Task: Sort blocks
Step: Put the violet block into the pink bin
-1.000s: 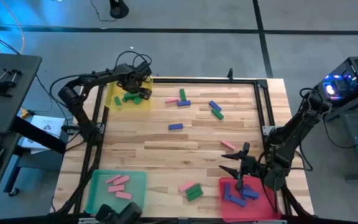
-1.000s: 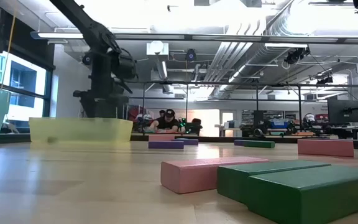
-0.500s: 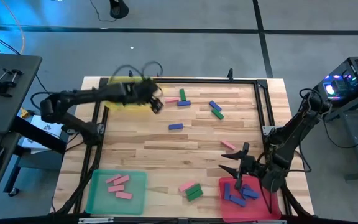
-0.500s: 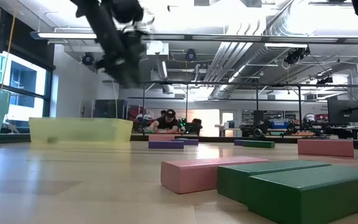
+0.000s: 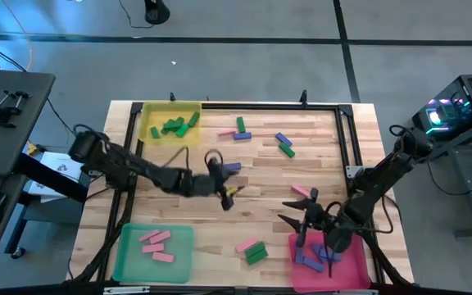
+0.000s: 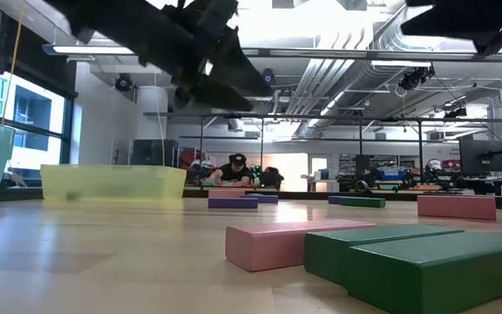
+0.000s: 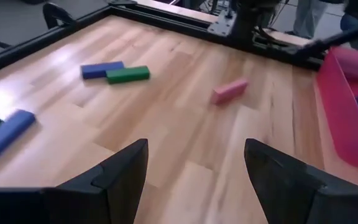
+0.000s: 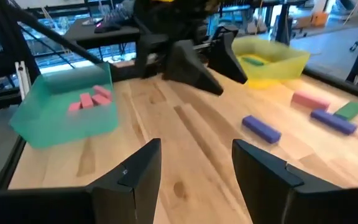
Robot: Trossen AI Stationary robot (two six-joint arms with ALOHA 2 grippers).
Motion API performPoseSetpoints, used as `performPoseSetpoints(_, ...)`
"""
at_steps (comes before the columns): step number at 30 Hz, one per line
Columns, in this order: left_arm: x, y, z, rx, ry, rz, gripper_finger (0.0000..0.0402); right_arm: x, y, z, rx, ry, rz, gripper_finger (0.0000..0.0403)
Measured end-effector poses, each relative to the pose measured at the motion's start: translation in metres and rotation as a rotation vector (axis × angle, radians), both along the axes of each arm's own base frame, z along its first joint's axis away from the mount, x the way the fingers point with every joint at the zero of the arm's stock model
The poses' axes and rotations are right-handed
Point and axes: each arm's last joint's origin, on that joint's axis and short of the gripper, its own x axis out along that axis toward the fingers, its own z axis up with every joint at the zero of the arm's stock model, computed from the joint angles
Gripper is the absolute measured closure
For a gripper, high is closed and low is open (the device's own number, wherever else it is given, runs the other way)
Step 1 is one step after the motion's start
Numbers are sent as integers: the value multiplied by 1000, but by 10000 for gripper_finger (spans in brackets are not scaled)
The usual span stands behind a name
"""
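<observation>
Blocks lie scattered on the wooden table: a blue one (image 5: 232,166), a pink one (image 5: 301,191), a pink and two green ones (image 5: 252,248) near the near edge, and several more toward the far edge (image 5: 240,129). Green blocks lie in the yellow tray (image 5: 170,123), pink ones in the green tray (image 5: 154,250), purple-blue ones in the red tray (image 5: 326,258). My left gripper (image 5: 224,182) hovers open and empty over the table's middle, just near of the blue block (image 8: 261,127). My right gripper (image 5: 295,220) hangs open and empty beside the red tray's far left corner.
A black frame (image 5: 347,139) runs along the table's far and side edges. The low view shows a pink block (image 6: 295,244) and two green blocks (image 6: 417,262) close up, with people seated in the room beyond. Bare wood lies between the two grippers (image 7: 185,143).
My left gripper has swung from above the yellow tray at the far left corner toward the table's middle, moving right and nearer. The green blocks have stayed in that tray. My right gripper has shifted a little to the left beside the red tray.
</observation>
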Motion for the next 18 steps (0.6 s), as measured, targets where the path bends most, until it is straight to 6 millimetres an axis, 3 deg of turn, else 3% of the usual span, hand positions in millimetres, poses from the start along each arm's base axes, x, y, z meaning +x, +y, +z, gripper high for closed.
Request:
performPoseSetpoints(4, 5, -21, -22, 27, -5, 27, 149, 8, 3, -10, 18, 8, 4, 222)
performPoseSetpoints(7, 7, -23, -39, -36, 3, 85, 149, 14, 3, -16, 13, 10, -5, 222)
performPoseSetpoints(14, 9, 10, -57, -149, 66, 260, 149, 27, -4, -16, 34, 39, 55, 222)
performPoseSetpoints(18, 12, 37, -59, -173, 127, 232, 149, 28, -4, -17, 42, 46, 70, 222)
